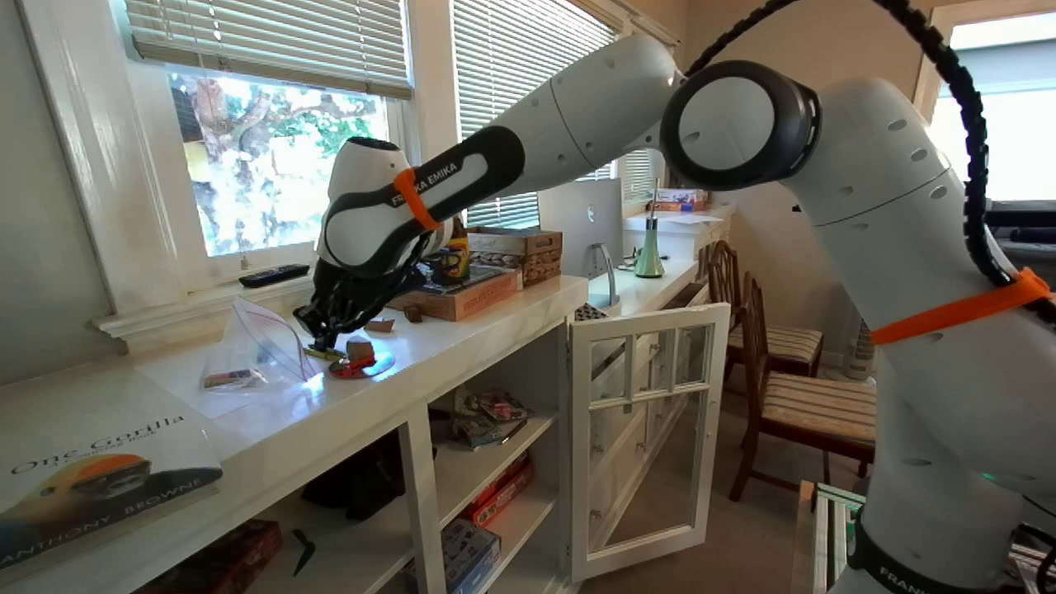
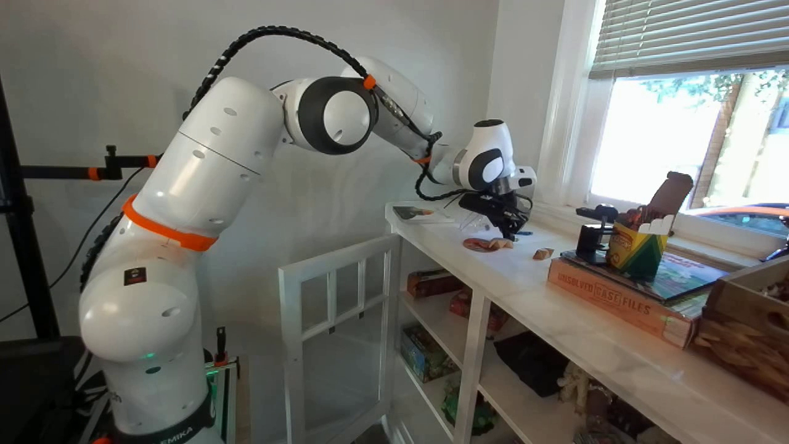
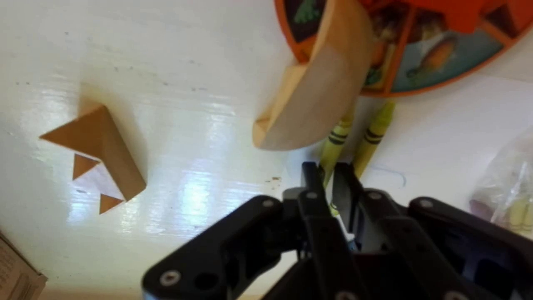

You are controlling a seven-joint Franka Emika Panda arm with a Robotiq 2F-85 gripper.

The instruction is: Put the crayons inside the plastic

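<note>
Two yellow crayons lie side by side in the wrist view. My gripper (image 3: pixel 327 167) has its fingertips closely around the nearer crayon (image 3: pixel 332 146), with hardly any gap, low over the white counter; it looks shut on it. That crayon's tip is partly hidden by a wooden block. The second crayon (image 3: pixel 369 143) runs just outside and under one finger. The clear plastic bag (image 1: pixel 268 351) stands propped open beside the gripper (image 1: pixel 324 338), with crayons (image 1: pixel 231 378) inside. The bag's edge (image 3: pixel 506 179) also shows in the wrist view. In an exterior view the gripper (image 2: pixel 510 234) mostly hides the bag.
A curved wooden block (image 3: pixel 320 96) rests by a round orange-rimmed picture disc (image 3: pixel 441 62), close to the crayons. A brown notched block (image 3: pixel 112 154) lies apart. A crayon box (image 2: pixel 641 250), a flat game box (image 2: pixel 616 302) and a wooden crate (image 1: pixel 511 247) stand along the counter. A book (image 1: pixel 91 462) lies beyond the bag.
</note>
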